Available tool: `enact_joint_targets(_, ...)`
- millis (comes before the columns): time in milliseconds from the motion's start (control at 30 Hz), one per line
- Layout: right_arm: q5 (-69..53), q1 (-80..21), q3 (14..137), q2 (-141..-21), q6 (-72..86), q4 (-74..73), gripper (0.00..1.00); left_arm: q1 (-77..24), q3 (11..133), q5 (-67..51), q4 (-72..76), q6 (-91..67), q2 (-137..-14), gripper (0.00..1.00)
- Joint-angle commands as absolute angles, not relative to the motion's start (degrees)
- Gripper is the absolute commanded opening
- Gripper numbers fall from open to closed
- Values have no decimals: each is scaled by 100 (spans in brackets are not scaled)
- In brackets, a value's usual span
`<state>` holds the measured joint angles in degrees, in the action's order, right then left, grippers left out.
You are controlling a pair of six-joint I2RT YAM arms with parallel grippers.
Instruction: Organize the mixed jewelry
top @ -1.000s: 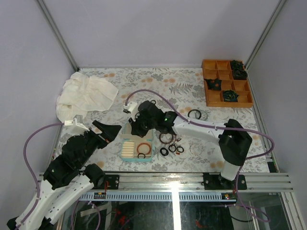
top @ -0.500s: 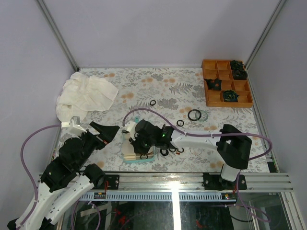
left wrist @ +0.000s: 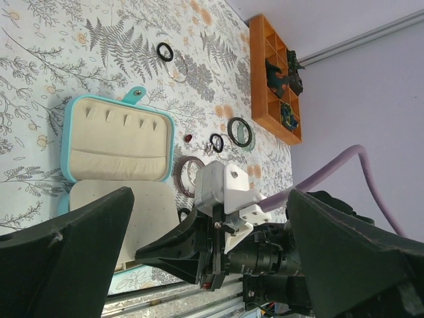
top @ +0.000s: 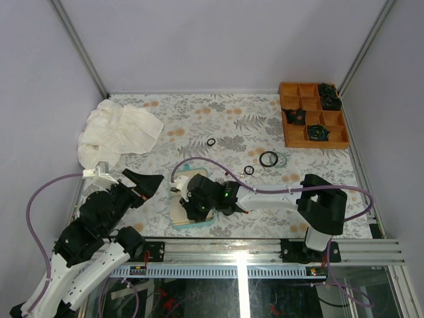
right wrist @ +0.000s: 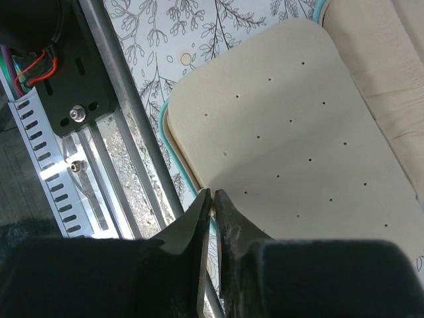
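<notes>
The teal case [top: 189,226] lies open near the front edge. Its cream perforated flap [right wrist: 278,132] covers the near half, and its lid [left wrist: 116,142] lies flat beyond. My right gripper [top: 191,214] is shut, pinching the flap's near edge [right wrist: 212,193]. My left gripper [top: 142,184] is open and empty, just left of the case. Loose jewelry lies beyond: a black ring [top: 211,142], a small black ring [top: 249,170], a black bangle [top: 268,159] and, in the left wrist view, a reddish-brown bangle [left wrist: 189,173]. Anything under the flap is hidden.
An orange compartment tray [top: 313,112] with dark clumps stands at the back right. A crumpled white cloth [top: 119,132] lies at the back left. The metal rail [right wrist: 112,79] runs just in front of the case.
My right gripper has moved from the case's far side to its near edge. The cream flap now covers the half that showed rings and a bangle. The left arm has barely shifted.
</notes>
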<state>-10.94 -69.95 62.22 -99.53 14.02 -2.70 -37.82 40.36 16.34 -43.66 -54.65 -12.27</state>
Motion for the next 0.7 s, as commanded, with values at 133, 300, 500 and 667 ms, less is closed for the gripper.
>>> enact_joint_targets(133, -892, -7071, 6024, -9850, 1491, -128, 35, -3753, 4182, 1795, -4307, -5467, -1168, 100)
enact_joint_targets(300, -806, -7068, 5969, -9834, 1520, -110, 40, -3753, 4178, 1785, -4303, -5476, -1180, 100)
enact_joint_targets(500, -715, -7066, 5874, -9898, 1591, -84, 41, -3753, 4202, 1776, -4307, -5467, -1198, 100)
enact_joint_targets(667, -651, -7071, 5668, -9923, 1702, 7, 43, -3753, 4192, 1767, -4309, -5484, -1196, 100)
